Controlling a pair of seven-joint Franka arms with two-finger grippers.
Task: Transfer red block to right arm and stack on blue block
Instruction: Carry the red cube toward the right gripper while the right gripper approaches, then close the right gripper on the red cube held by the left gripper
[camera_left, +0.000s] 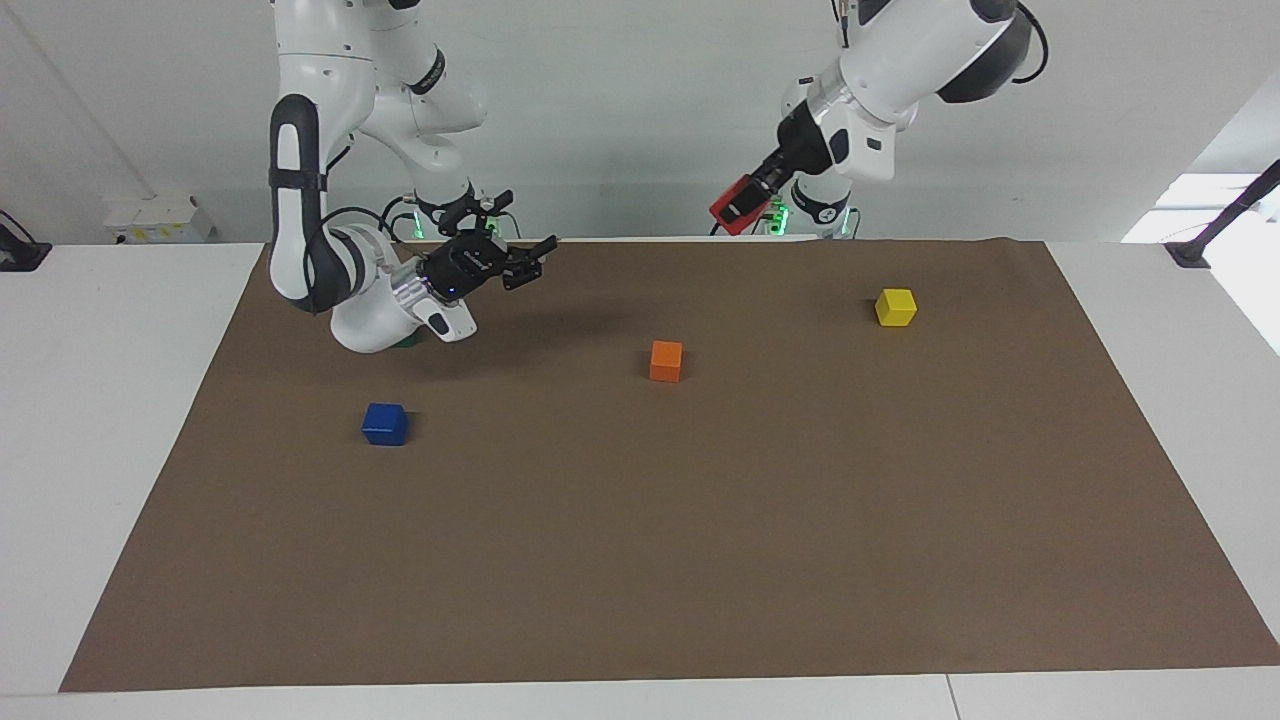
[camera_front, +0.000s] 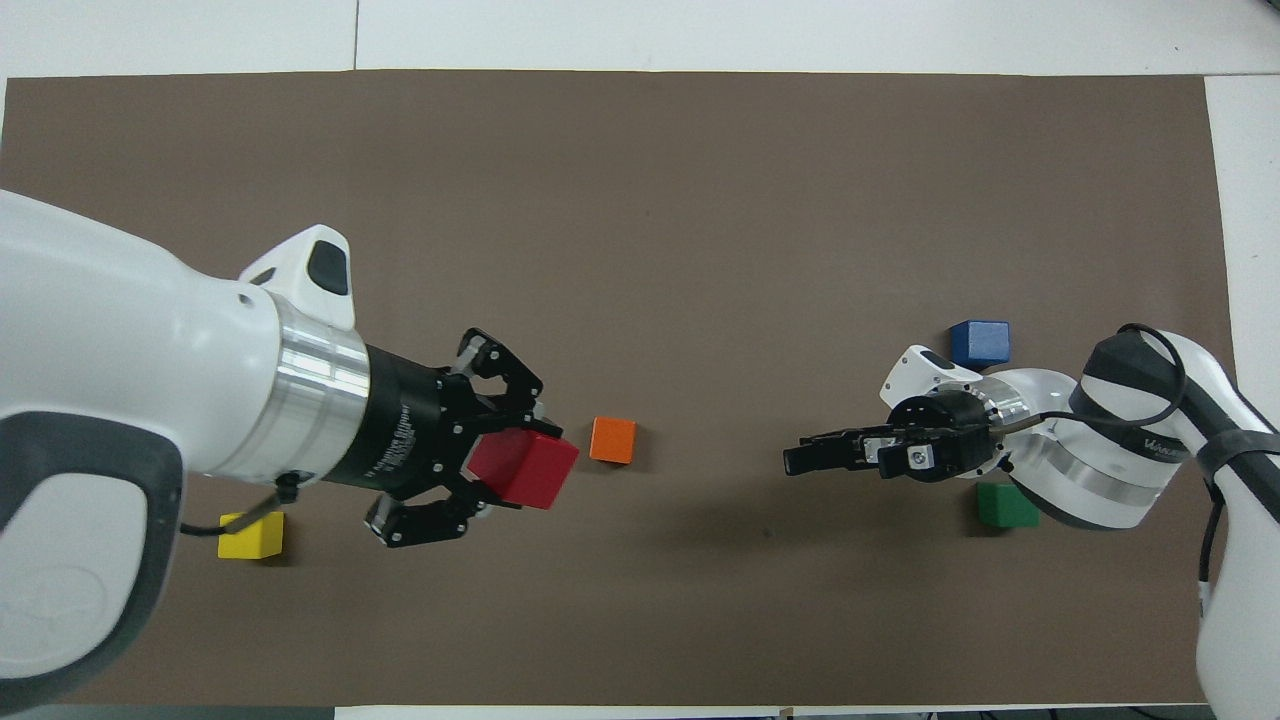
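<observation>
My left gripper (camera_left: 738, 207) is shut on the red block (camera_left: 733, 203), held high above the middle part of the mat; in the overhead view the left gripper (camera_front: 520, 470) and red block (camera_front: 525, 468) show beside the orange cube. My right gripper (camera_left: 528, 263) is open and empty. It tilts upward in the air, pointing toward the left arm's end, and also shows in the overhead view (camera_front: 805, 458). The blue block (camera_left: 385, 424) sits on the mat at the right arm's end, also in the overhead view (camera_front: 979, 343).
An orange cube (camera_left: 666, 361) sits mid-mat. A yellow cube (camera_left: 895, 307) sits at the left arm's end. A green cube (camera_front: 1005, 505) lies under the right arm's wrist. The brown mat (camera_left: 700, 560) covers the table.
</observation>
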